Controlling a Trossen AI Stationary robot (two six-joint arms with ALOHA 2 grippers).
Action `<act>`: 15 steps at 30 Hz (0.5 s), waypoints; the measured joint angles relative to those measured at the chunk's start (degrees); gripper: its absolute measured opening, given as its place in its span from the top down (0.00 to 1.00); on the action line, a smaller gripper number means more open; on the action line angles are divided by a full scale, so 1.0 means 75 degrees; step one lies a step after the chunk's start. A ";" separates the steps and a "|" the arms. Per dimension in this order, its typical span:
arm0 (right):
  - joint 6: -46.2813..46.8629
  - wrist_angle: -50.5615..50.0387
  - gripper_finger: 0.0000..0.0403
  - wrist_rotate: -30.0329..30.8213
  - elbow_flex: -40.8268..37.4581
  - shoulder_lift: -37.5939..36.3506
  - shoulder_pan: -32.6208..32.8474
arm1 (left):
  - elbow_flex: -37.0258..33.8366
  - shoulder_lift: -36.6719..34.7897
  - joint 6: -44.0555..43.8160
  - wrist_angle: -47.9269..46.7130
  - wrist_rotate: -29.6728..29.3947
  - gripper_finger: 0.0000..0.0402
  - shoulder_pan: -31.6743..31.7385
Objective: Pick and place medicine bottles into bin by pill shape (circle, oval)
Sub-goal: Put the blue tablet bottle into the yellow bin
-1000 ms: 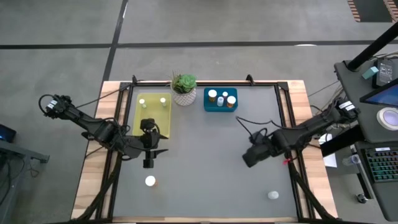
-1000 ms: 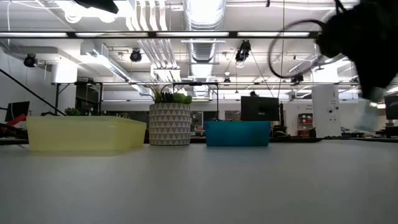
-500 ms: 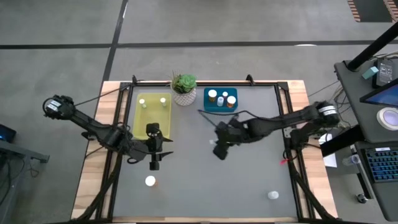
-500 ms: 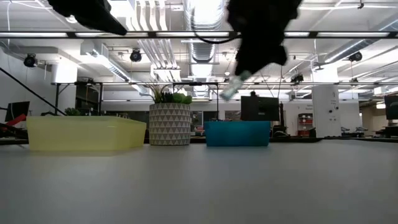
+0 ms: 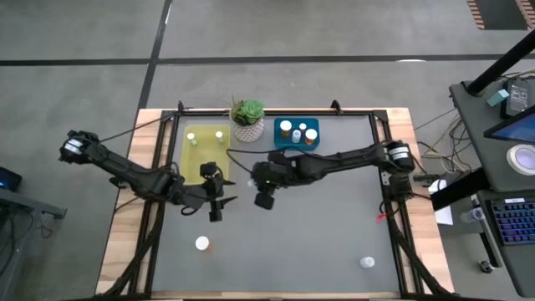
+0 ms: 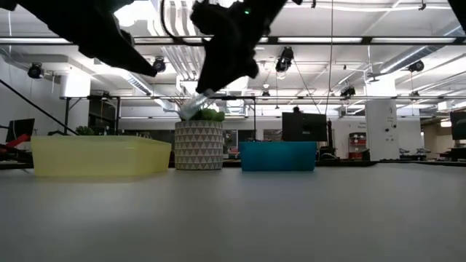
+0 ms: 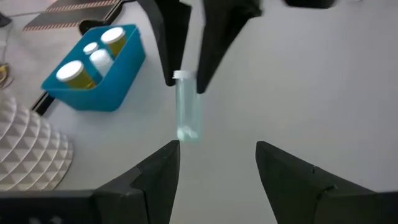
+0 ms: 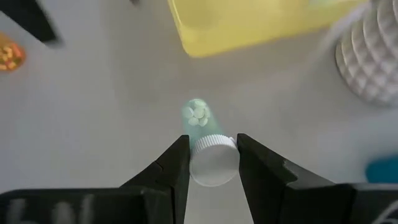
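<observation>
While no label is readable, your right gripper [image 5: 264, 199] clamps a clear bottle [image 8: 200, 121] by its cap over the grey table [image 5: 334, 234], near the yellow bin [image 5: 206, 155]. Your left gripper [image 7: 214, 163] hangs open beside it. Low down, ceiling lights line the room.

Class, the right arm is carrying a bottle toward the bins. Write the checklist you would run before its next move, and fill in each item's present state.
1. Grip: the right gripper is shut on the clear bottle at its white cap. Ok.
2. Pill shape: small pills show through the bottle's bottom and look round, but they are blurred. Cannot tell.
3. Position: the bottle hangs over bare table, beside the yellow bin, not above it. Not ok for release.
4. Arm spacing: the left gripper hovers open close beside the right one. Not ok, tight.
5. Room in the yellow bin: two bottles at its far end, the rest free. Ok.
6. The plant stands apart from the path. Ok.
</observation>
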 joint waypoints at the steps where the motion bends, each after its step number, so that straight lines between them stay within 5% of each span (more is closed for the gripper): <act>1: -0.0138 -0.0018 0.72 -0.0007 0.0160 0.0090 -0.0007 | -0.0027 0.0031 -0.0003 0.0011 -0.0003 0.51 0.0077; 15: -0.1339 -0.0027 0.72 -0.0321 0.1312 0.0578 -0.0055 | -0.0123 0.0889 0.0293 0.0364 0.0002 0.51 0.0910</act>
